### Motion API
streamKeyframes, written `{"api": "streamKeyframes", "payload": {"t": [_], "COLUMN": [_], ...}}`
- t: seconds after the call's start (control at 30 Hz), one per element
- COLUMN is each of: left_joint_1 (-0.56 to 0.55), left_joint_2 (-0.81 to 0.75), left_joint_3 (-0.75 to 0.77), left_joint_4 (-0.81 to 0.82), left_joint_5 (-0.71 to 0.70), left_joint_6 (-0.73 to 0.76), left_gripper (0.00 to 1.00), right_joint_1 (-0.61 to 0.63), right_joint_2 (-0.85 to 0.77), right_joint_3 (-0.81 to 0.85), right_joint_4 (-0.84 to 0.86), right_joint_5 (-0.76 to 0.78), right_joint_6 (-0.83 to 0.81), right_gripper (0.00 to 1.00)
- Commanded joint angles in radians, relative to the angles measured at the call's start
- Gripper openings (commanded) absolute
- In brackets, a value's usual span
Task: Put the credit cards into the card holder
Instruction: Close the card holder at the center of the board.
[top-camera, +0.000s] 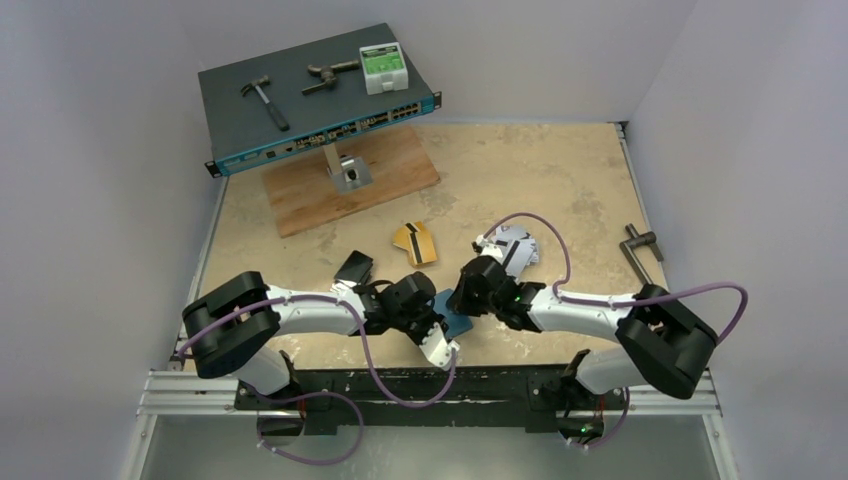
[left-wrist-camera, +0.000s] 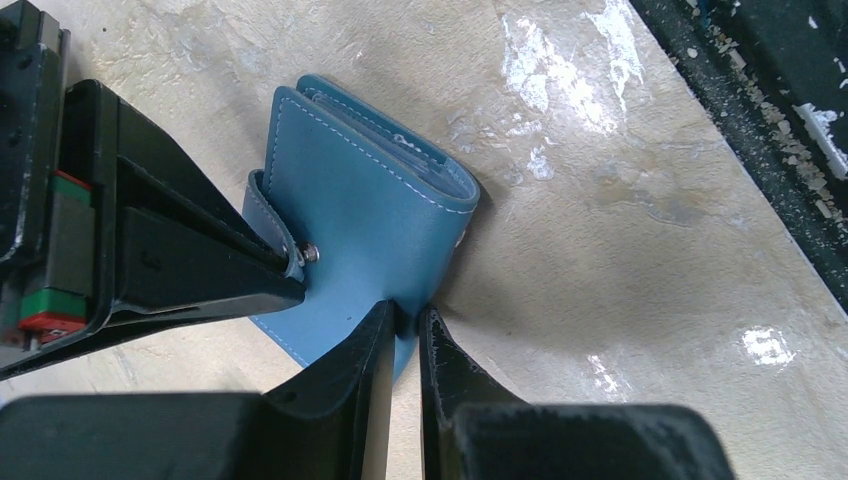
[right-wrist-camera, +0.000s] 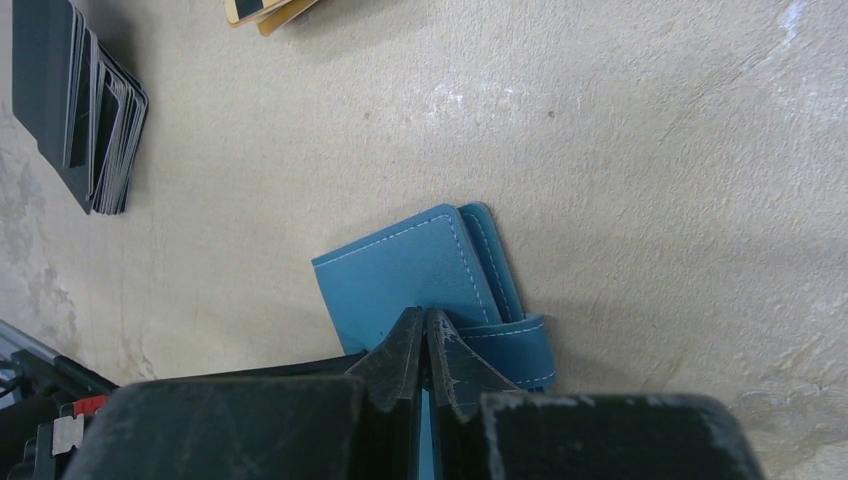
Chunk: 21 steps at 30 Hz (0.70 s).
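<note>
Nearest the bases, the holder (top-camera: 452, 310) is lying closed on the tabletop (top-camera: 560, 180), between the two wrists reaching in from either side.

The left jaws are pinching its edge. The left wrist view is showing blue leather caught between the two tips, with only a slit of gap. The same view is catching the right jaws side-on, closing on the strap (left-wrist-camera: 270, 215) just beside the silver snap (left-wrist-camera: 311, 254). It is also showing pale inner layers at the holder's far end, which no other view is giving.

The right wrist view is showing its own jaws almost together with blue between them and the strap looping out just beside the tips. The snap is lying out of that camera's sight. From above, the arms are covering most of the holder, and neither grip is reading clearly.

Just beyond the left wrist, the black stack (top-camera: 352, 268) is sitting apart from the holder; the right wrist view is showing it slightly fanned. Farther out, the gold cards (top-camera: 415, 243) are lying near the middle. That wrist view is catching only their corner, yet showing more than one layer. The silver cards (top-camera: 512, 248) are lying beyond the right wrist, visible only from above.

At the back, a board (top-camera: 350, 180) is carrying a stand with a switch (top-camera: 320, 100), and a hammer (top-camera: 265, 100) is resting on top.
</note>
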Motion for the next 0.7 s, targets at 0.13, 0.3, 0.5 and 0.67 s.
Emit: {"api": "streamKeyframes", "payload": {"t": [0.13,0.3,0.5,0.67], "left_joint_1": [0.012,0.012,0.013,0.013], "left_joint_2": [0.027,0.039,0.046,0.046], "left_joint_3": [0.031,0.038,0.043,0.049], "left_joint_4": [-0.004,-0.008,-0.014,-0.018], "left_joint_5": [0.013,0.013,0.012,0.012], "left_joint_6": [-0.044,-0.058,-0.060,-0.068], "left_gripper": [0.02,0.01,0.01,0.01], "right_joint_1": [0.121,0.193,0.225,0.224], "right_joint_2": [0.042,0.060,0.010,-0.070], "right_joint_3": [-0.072,-0.103,-0.167,-0.157], "right_joint_4": [-0.177,-0.164,-0.145,-0.195], "right_joint_5": [-0.003,0.061,0.103,0.104], "right_joint_6": [0.092,0.168,0.250,0.273], "right_gripper": [0.00,0.00,0.00,0.02]}}
